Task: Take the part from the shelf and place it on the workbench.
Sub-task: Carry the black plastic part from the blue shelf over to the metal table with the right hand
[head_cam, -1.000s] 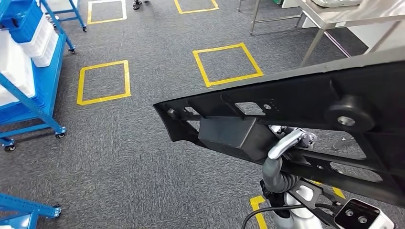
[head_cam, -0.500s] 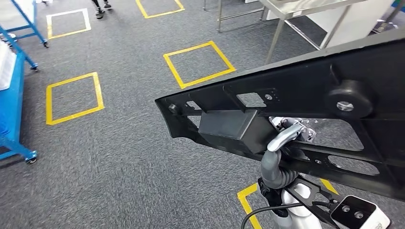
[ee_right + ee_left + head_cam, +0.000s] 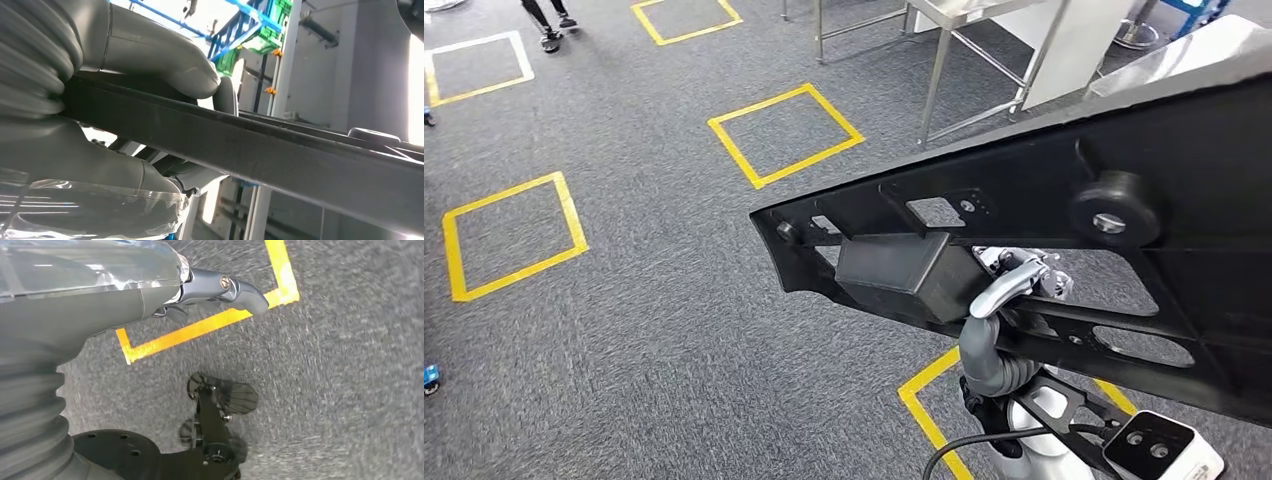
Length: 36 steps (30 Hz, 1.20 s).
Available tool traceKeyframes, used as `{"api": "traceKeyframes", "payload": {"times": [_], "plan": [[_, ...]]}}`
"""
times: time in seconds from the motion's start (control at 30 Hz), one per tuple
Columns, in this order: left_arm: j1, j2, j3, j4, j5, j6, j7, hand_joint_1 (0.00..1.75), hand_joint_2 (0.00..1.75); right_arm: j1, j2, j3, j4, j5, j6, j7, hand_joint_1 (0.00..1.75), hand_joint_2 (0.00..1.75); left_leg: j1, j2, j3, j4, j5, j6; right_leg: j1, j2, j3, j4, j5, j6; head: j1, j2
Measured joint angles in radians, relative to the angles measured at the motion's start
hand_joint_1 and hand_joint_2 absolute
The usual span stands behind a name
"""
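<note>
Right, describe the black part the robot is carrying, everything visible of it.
The black part is a long, flat panel of matt, plastic-looking material, held tilted above the grey carpet, its narrow end pointing left in the head view. It has rectangular cut-outs, ribs, small screw holes, a boxy block underneath and a round knob with a screw. The right hand grips its edge, thumb over the top. Its far right end runs out of frame.
</note>
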<state>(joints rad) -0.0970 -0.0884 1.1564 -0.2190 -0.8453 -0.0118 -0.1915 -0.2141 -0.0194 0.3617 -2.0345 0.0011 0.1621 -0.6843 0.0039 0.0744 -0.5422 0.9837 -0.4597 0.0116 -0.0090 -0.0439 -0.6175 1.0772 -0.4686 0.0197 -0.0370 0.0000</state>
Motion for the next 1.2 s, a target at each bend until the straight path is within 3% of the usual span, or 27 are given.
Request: {"api": "traceKeyframes", "payload": {"times": [0.07,0.13,0.17,0.23,0.3,0.33,0.37,0.4,0.43,0.5,0.53,0.6,0.67,0.73,0.8,0.87,0.9,0.93,0.97,1.03,1.07,1.1,1.17,1.2], "plan": [[-0.001,-0.001,0.001,0.0,0.003,0.001,0.002,0.0,1.75,-0.002,0.0,0.006,0.001,-0.001,-0.002,0.0,1.75,1.75,-0.004,0.016,0.003,0.003,-0.006,-0.01,0.008,-0.02,0.034,-0.07,0.015,-0.012,0.0,0.0],[-0.002,-0.001,0.004,0.0,0.005,0.003,0.003,0.0,1.75,-0.002,0.0,0.009,0.003,-0.002,-0.003,0.0,1.75,1.75,-0.006,0.033,0.006,0.004,-0.01,-0.021,0.01,0.0,0.032,-0.074,0.015,-0.023,0.0,0.0],[-0.004,-0.002,0.005,0.0,0.005,0.004,0.004,0.0,1.75,-0.002,-0.001,0.01,0.003,-0.002,-0.004,0.0,1.75,1.75,-0.003,0.031,0.007,0.008,-0.015,-0.026,0.009,0.01,0.033,-0.077,0.017,-0.028,0.0,0.0],[-0.006,-0.003,0.008,0.0,0.005,0.006,0.004,0.0,1.75,-0.002,-0.001,0.012,0.005,-0.003,-0.005,0.0,1.75,1.75,0.002,-0.009,-0.015,0.068,-0.056,-0.036,0.003,0.029,0.037,-0.084,0.022,-0.039,0.0,0.0],[-0.003,-0.004,0.012,0.0,0.004,0.008,0.007,0.0,1.75,-0.002,0.0,0.015,0.008,-0.006,-0.006,0.0,1.75,1.75,0.006,-0.055,-0.078,0.206,-0.125,-0.042,0.002,0.049,0.038,-0.084,0.023,-0.045,0.0,0.0],[-0.001,-0.004,0.014,0.0,0.004,0.01,0.009,0.0,1.75,-0.002,-0.001,0.017,0.011,-0.007,-0.006,0.0,1.75,1.75,0.007,-0.063,-0.111,0.271,-0.148,-0.044,0.003,0.062,0.038,-0.083,0.023,-0.046,0.0,0.0],[0.002,-0.005,0.015,0.0,0.004,0.011,0.011,0.0,1.75,-0.002,-0.001,0.017,0.014,-0.009,-0.007,0.0,1.75,1.75,0.007,-0.066,-0.131,0.308,-0.152,-0.045,0.003,0.075,0.038,-0.083,0.023,-0.046,0.0,0.0],[0.003,-0.005,0.016,0.0,0.004,0.012,0.011,0.0,1.75,-0.002,-0.001,0.017,0.017,-0.01,-0.007,0.0,1.75,1.75,0.008,-0.067,-0.133,0.304,-0.136,-0.045,0.003,0.088,0.039,-0.082,0.023,-0.045,0.0,0.0],[0.003,-0.005,0.017,0.0,0.004,0.013,0.012,0.0,1.75,-0.002,-0.001,0.018,0.019,-0.011,-0.007,0.0,1.75,1.75,0.009,-0.071,-0.115,0.259,-0.101,-0.044,0.003,0.101,0.041,-0.08,0.022,-0.044,0.0,0.0],[0.002,-0.005,0.017,0.0,0.004,0.014,0.011,0.0,1.75,-0.003,-0.002,0.018,0.023,-0.014,-0.009,0.0,1.75,1.75,0.014,-0.107,-0.053,0.113,-0.028,-0.042,0.003,0.124,0.042,-0.075,0.019,-0.038,0.0,0.0],[0.003,-0.005,0.017,0.0,0.003,0.014,0.011,0.0,1.75,-0.004,-0.002,0.018,0.025,-0.016,-0.011,0.0,1.75,1.75,0.016,-0.129,-0.03,0.059,-0.009,-0.039,0.002,0.135,0.038,-0.072,0.019,-0.033,0.0,0.0],[0.003,-0.006,0.017,0.0,0.001,0.014,0.011,0.0,1.75,-0.005,-0.004,0.018,0.028,-0.019,-0.015,0.0,1.75,1.75,0.017,-0.154,-0.016,0.023,-0.007,-0.032,0.0,0.156,0.028,-0.07,0.022,-0.02,0.0,0.0],[0.002,-0.007,0.017,0.0,0.0,0.014,0.011,0.0,1.75,-0.006,-0.007,0.018,0.03,-0.021,-0.018,0.0,1.75,1.75,0.017,-0.134,-0.016,0.018,-0.002,-0.019,-0.002,0.165,0.021,-0.07,0.025,-0.007,0.0,0.0],[0.001,-0.009,0.017,0.0,0.001,0.014,0.008,0.0,1.75,-0.009,-0.012,0.018,0.031,-0.023,-0.02,0.0,1.75,1.75,0.019,-0.11,-0.014,0.01,0.003,-0.004,0.0,0.121,0.001,-0.03,-0.002,0.001,0.0,0.0],[0.003,-0.009,0.017,0.0,0.003,0.014,0.003,0.0,1.75,-0.012,-0.016,0.019,0.034,-0.024,-0.022,0.0,1.75,1.75,0.015,-0.084,-0.013,0.007,0.003,0.004,0.0,0.066,-0.058,0.092,-0.067,0.005,0.0,0.0],[0.006,-0.008,0.018,0.0,0.006,0.014,-0.003,0.0,1.75,-0.012,-0.02,0.019,0.038,-0.024,-0.025,0.0,1.75,1.75,0.011,-0.056,-0.014,0.008,0.002,0.007,-0.003,0.054,-0.117,0.214,-0.11,0.01,0.0,0.0],[0.005,-0.008,0.018,0.0,0.007,0.014,-0.007,0.0,1.75,-0.011,-0.023,0.019,0.04,-0.024,-0.027,0.0,1.75,1.75,0.01,-0.044,-0.013,0.008,0.001,0.007,-0.004,0.051,-0.122,0.227,-0.104,0.01,0.0,0.0],[0.004,-0.007,0.018,0.0,0.009,0.013,-0.012,0.0,1.75,-0.011,-0.026,0.019,0.041,-0.024,-0.03,0.0,1.75,1.75,0.009,-0.033,-0.012,0.008,0.0,0.006,-0.004,0.047,-0.105,0.196,-0.08,0.01,0.0,0.0],[0.004,-0.007,0.018,0.0,0.012,0.013,-0.017,0.0,1.75,-0.011,-0.028,0.019,0.042,-0.024,-0.034,0.0,1.75,1.75,0.008,-0.022,-0.009,0.008,-0.002,0.005,-0.004,0.036,-0.069,0.129,-0.045,0.007,0.0,0.0],[0.002,-0.004,0.021,0.0,0.019,0.013,-0.027,0.0,1.75,-0.011,-0.033,0.019,0.042,-0.024,-0.039,0.0,1.75,1.75,0.004,-0.006,-0.004,0.009,-0.007,-0.002,0.004,-0.009,0.008,-0.015,0.004,-0.005,0.0,0.0],[0.002,-0.001,0.024,0.0,0.024,0.015,-0.032,0.0,1.75,-0.011,-0.034,0.019,0.041,-0.024,-0.04,0.0,1.75,1.75,0.002,0.002,-0.002,0.01,-0.01,-0.007,0.009,-0.023,0.028,-0.055,0.013,-0.011,0.0,0.0],[0.002,0.003,0.028,0.0,0.029,0.018,-0.036,0.0,1.75,-0.01,-0.036,0.019,0.041,-0.024,-0.041,0.0,1.75,1.75,0.0,0.011,0.0,0.01,-0.012,-0.012,0.014,-0.029,0.034,-0.072,0.013,-0.016,0.0,0.0],[0.002,0.013,0.037,-0.001,0.039,0.026,-0.04,0.0,1.75,-0.005,-0.04,0.019,0.04,-0.024,-0.042,0.0,1.75,1.75,-0.001,0.028,0.003,0.009,-0.016,-0.023,0.015,-0.006,0.032,-0.074,0.017,-0.025,0.0,0.0],[0.001,0.018,0.04,-0.001,0.044,0.03,-0.041,0.0,1.75,0.0,-0.041,0.019,0.039,-0.023,-0.041,0.0,1.75,1.75,0.001,0.023,0.003,0.016,-0.023,-0.029,0.012,0.004,0.033,-0.078,0.019,-0.03,0.0,0.0]]}}
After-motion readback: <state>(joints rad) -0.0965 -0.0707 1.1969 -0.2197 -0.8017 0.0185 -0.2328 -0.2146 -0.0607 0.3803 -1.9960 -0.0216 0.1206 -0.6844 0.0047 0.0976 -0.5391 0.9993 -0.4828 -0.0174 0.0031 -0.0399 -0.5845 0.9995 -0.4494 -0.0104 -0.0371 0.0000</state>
